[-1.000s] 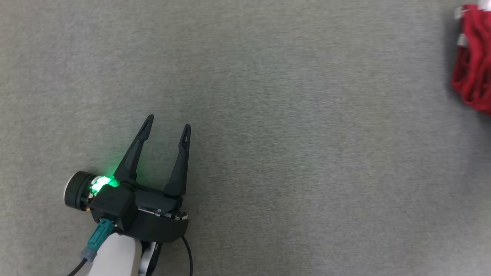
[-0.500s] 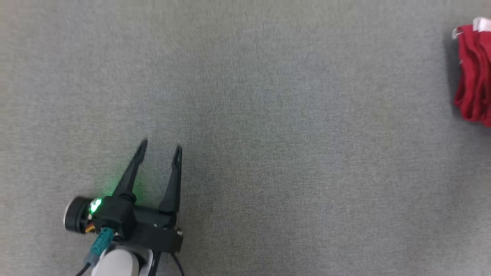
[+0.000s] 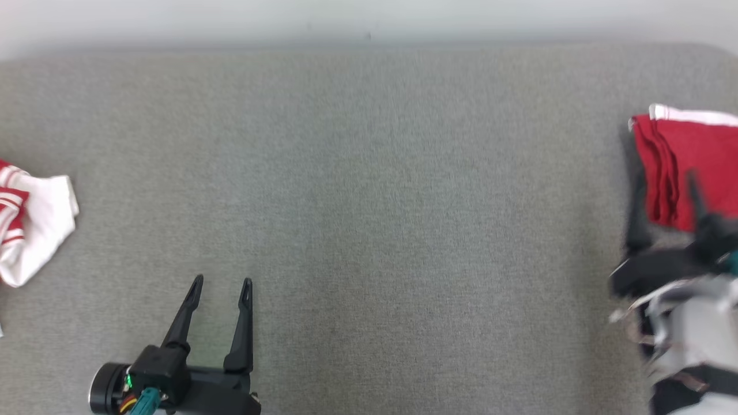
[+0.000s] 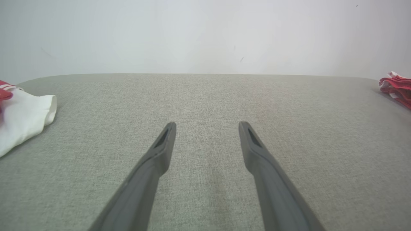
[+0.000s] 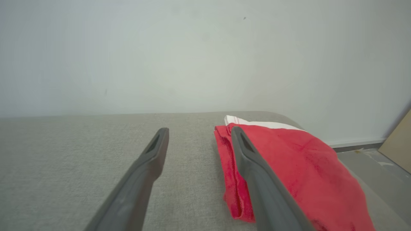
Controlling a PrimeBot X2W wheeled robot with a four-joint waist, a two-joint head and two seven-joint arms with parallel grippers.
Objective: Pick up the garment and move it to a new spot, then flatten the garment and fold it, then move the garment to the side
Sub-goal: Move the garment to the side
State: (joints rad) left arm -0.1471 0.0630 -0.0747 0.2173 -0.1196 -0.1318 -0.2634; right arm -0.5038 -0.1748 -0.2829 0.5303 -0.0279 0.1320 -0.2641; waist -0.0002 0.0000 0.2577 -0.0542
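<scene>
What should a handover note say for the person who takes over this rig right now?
The left gripper is empty, jaws open, over the grey fabric surface, front left.
The right gripper is empty, jaws open, at the near edge of the red garment; it is blurred in the head view, so contact cannot be told.
The red garment lies folded at the surface's right edge, white trim on its far side.
The white and red garment lies bunched at the left edge.
Done: the red garment looks folded and set aside.
To do: probably the white and red garment: pick up, move to the middle, flatten, fold, set aside.
</scene>
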